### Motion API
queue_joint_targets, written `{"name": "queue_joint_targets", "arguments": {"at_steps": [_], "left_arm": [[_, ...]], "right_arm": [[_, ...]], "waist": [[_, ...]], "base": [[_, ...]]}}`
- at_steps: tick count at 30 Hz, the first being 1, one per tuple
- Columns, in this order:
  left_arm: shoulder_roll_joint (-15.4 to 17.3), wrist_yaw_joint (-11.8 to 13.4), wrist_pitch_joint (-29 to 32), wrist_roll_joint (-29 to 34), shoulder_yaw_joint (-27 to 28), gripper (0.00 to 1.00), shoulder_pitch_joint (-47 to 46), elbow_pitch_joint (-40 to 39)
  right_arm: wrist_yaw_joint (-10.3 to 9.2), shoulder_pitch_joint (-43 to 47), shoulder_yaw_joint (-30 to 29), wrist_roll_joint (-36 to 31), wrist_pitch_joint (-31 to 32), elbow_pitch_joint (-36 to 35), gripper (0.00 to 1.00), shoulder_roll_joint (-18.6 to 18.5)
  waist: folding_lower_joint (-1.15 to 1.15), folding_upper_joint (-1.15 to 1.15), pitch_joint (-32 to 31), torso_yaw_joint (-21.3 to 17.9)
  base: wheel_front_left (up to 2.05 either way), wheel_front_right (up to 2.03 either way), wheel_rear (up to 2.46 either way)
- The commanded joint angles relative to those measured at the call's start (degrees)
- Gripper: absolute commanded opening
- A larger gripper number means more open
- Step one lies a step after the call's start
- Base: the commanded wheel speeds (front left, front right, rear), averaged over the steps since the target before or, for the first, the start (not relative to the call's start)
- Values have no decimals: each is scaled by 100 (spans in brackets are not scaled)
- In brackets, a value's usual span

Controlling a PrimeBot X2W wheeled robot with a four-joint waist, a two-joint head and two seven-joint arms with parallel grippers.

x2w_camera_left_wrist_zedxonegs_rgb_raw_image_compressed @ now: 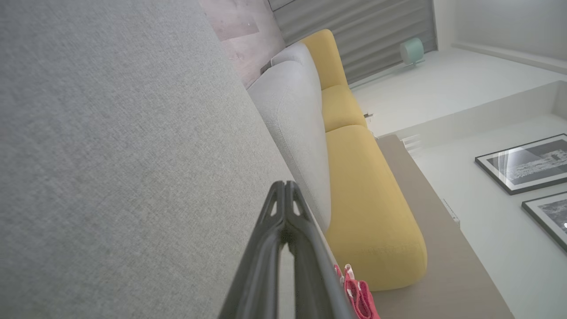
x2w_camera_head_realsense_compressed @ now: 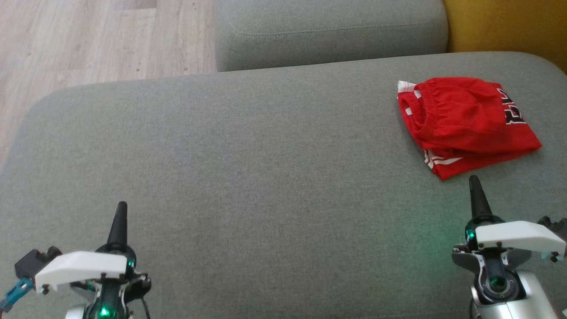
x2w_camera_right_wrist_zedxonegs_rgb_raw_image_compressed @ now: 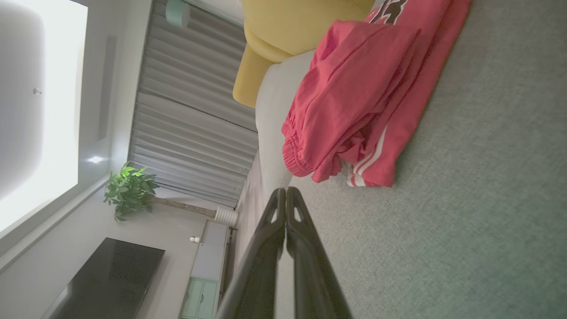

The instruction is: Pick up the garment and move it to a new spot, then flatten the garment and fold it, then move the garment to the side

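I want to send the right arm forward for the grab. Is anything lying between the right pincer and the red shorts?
Nothing visible does. The right pincer, shut, points at the red shorts a little ahead of it, and the stretch of grey sofa cushion between them is bare.

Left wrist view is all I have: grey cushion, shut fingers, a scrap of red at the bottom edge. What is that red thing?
Observer: Red shorts, loosely folded, lying on the grey sofa seat toward its right end.
Operator: Is the right gripper touching them?
Observer: No; the right gripper is shut, its tip just short of their near edge.
Operator: Any markings?
Observer: Black lettering on the side farthest right.
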Motion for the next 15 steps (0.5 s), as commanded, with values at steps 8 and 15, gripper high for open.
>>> {"name": "queue_joint_targets", "arguments": {"at_steps": [8, 15], "left_arm": [[23, -30, 165, -639, 231, 0, -253, -329], [16, -33, 280, -1070, 265, 0, -251, -398]], "right_arm": [[-3, -30, -130, 576, 174, -424, 0, 43], [-4, 37, -259, 960, 289, -564, 0, 80]], "waist": [[0, 0, 16, 6], [0, 0, 28, 11]], "base": [[0, 0, 0], [0, 0, 0]]}}
